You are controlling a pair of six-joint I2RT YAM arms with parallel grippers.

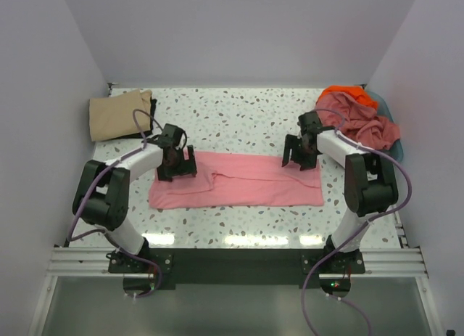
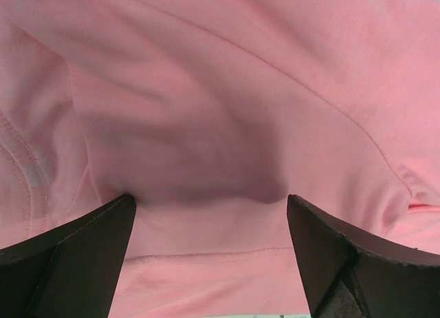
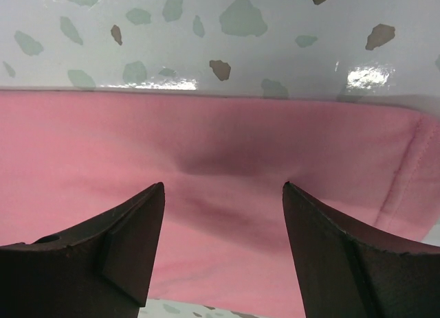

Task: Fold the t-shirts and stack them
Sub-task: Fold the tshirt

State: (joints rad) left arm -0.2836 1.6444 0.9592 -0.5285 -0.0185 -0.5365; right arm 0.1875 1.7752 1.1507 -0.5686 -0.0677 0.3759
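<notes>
A light pink t-shirt [image 1: 239,180] lies folded into a long flat band across the middle of the table. My left gripper [image 1: 177,164] hovers over its left end, jaws open, with only pink cloth [image 2: 220,126] below them. My right gripper [image 1: 299,156] is over the band's far right edge, also open, above the pink cloth [image 3: 206,160] near its hem. A tan t-shirt [image 1: 119,114] lies folded at the back left. A dusty pink t-shirt [image 1: 359,122] and an orange one [image 1: 346,93] sit heaped at the back right.
A blue basket [image 1: 388,111] holds the heap at the back right, against the right wall. White walls close in the speckled table [image 1: 239,118] on three sides. The arm bases stand at the near edge.
</notes>
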